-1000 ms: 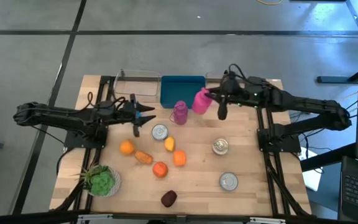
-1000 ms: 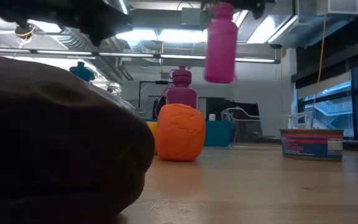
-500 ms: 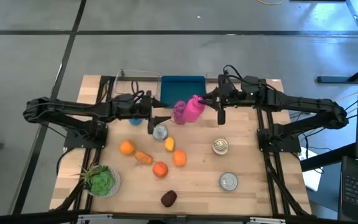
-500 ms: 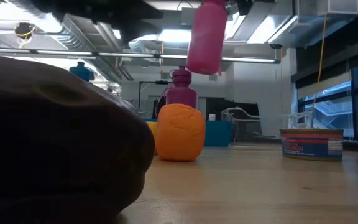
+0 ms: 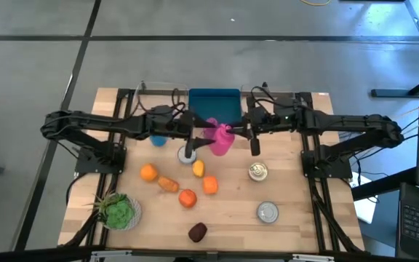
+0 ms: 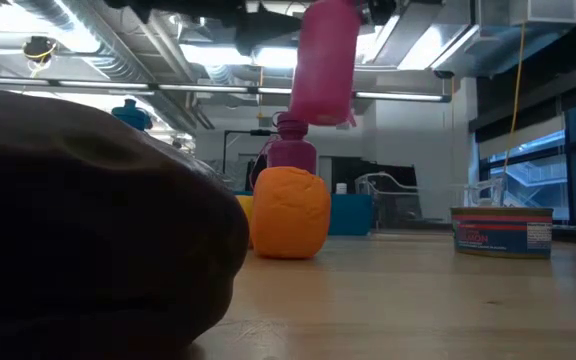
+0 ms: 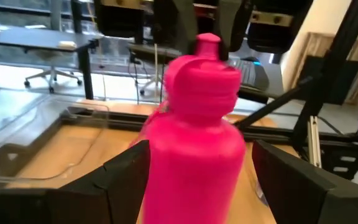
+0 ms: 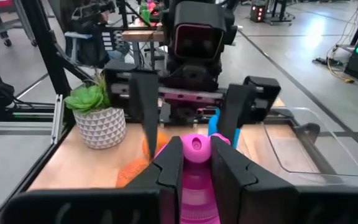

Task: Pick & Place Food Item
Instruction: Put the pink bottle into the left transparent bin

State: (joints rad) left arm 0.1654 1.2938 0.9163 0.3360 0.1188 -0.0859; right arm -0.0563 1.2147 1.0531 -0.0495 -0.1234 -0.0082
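Note:
A pink bottle [image 5: 221, 140] hangs in the air over the table's middle back, right above a purple bottle [image 6: 290, 152] that stands on its base. My right gripper [image 8: 197, 165] is shut on the pink bottle, reaching in from the table's right. My left gripper [image 7: 197, 171] faces it from the left. It is open, with one finger [image 7: 124, 177] on each side of the bottle's body and a narrow gap showing at each. Several orange food pieces [image 5: 187, 198] and a dark one [image 5: 197, 231] lie on the wood. My right gripper pinches the pink bottle's spout on top of its cap between its two fingers. The fingers come in level from the table's right and lie across the bottle. The bottle hangs below them, lifted clear and slightly tilted, its base [image 6: 320, 112] just over the purple bottle.
A blue bin [image 5: 214, 104] and a clear container [image 5: 157, 97] stand at the far edge. Three cans [image 5: 258, 171] [image 5: 268, 212] [image 5: 187, 154] stand on the table, and a potted plant [image 5: 118, 211] stands near the front left. A blue-capped item [image 5: 156, 139] sits under my left arm.
My left gripper has gone toward the table's right and up, so that its fingers now flank the pink bottle. My right gripper has carried the bottle toward the table's left. The bottle has tipped a little and now hangs over the purple bottle.

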